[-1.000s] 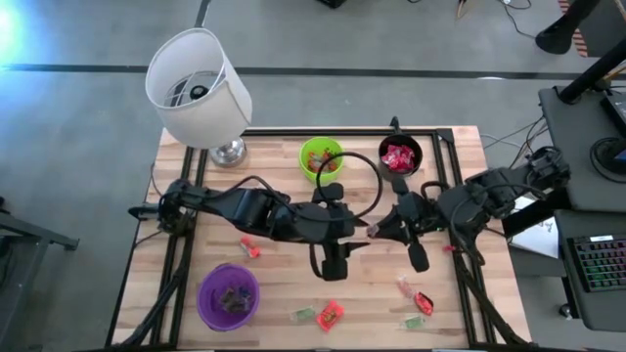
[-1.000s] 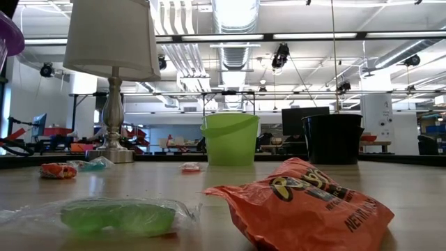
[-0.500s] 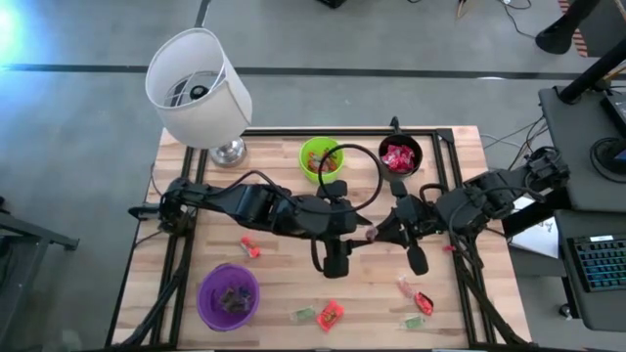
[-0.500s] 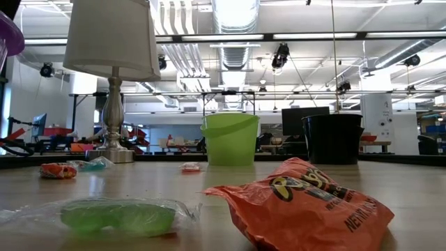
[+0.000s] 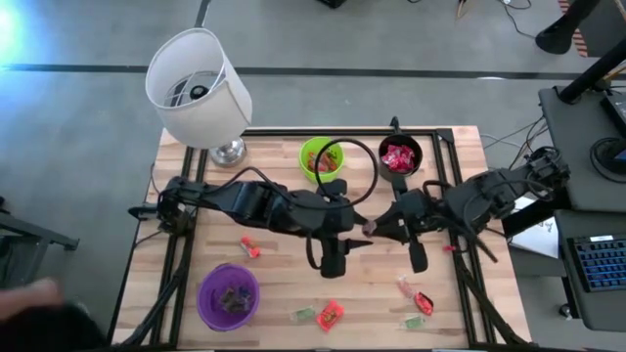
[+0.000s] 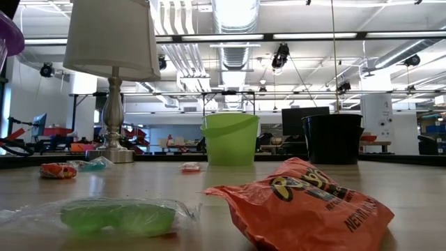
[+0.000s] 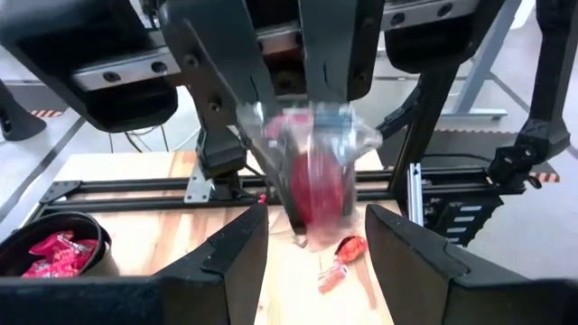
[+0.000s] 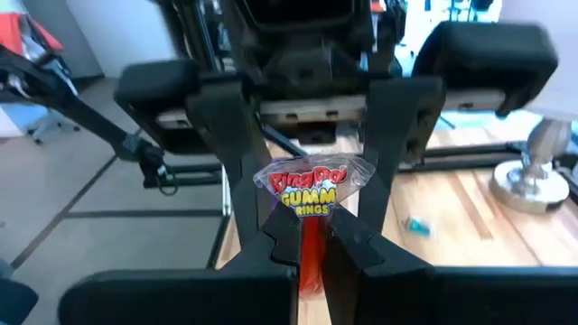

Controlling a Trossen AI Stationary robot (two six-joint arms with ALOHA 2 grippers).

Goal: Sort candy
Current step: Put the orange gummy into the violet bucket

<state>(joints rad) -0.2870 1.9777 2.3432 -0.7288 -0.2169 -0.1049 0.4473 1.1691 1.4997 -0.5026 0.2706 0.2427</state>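
Observation:
Above the table's middle my right gripper (image 5: 372,231) (image 8: 312,257) is shut on a clear candy packet (image 8: 312,194) with a red ring inside and a printed header. My left gripper (image 5: 358,242) (image 7: 316,262) faces it from the table's left, open. Its fingers stand on either side of the packet (image 7: 316,176); whether they touch it I cannot tell. More candy lies loose on the near half of the table: an orange packet (image 6: 306,202), a green sweet (image 6: 118,216) and red pieces (image 5: 421,301). My right gripper pinches the candy packet between its two fingers, on the part with the red ring (image 8: 312,230). The printed header end (image 8: 312,190) sticks out past the fingertips. The fingers come about level from the table's right side. The packet is lifted clear of the table.
A green cup (image 5: 321,158) and a black cup (image 5: 399,156) with red candy stand at the far edge. A purple cup (image 5: 229,296) stands near left, a lamp (image 5: 201,88) at the far left corner. Cables loop between the arms (image 5: 357,176).
Both grippers keep their place over the table's middle, and the packet stays between them. A blurred part of a person has come into the high view off the table's near left corner.

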